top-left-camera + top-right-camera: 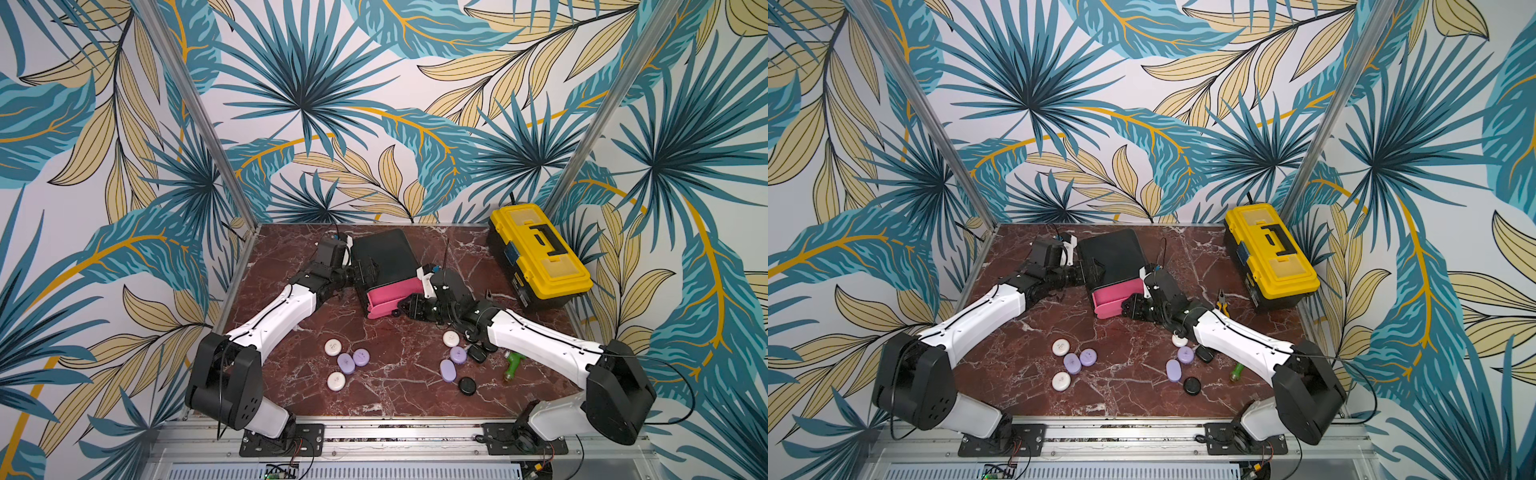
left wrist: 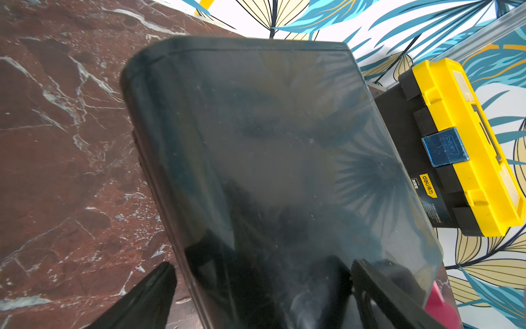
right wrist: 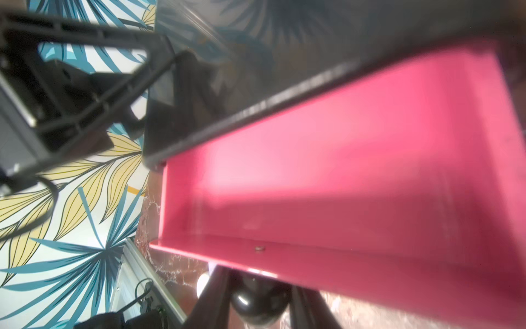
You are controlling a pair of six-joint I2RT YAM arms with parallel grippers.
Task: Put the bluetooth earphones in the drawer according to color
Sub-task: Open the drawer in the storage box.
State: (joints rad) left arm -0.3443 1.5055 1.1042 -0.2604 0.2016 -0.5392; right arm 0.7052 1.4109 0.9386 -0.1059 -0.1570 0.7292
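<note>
Right gripper (image 3: 257,287) is pinching the round black knob (image 3: 259,306) of the top drawer (image 3: 341,171), pulled out, smooth pink inside. The left gripper (image 2: 262,263) is spread wide astride the glossy black cabinet (image 1: 384,253). White, lilac and black earphones (image 1: 345,362) lie on the marble table (image 1: 395,399) in front.

Drawer cabinet (image 1: 384,253), black, with a pink drawer (image 1: 388,291) pulled out. Right gripper (image 1: 404,306) at the drawer front; left gripper (image 1: 366,270) on the cabinet's side. White, lilac and black earphone cases (image 1: 345,363) lie in two groups on the surface (image 1: 395,399). Yellow toolbox (image 1: 540,257) at rear.
</note>
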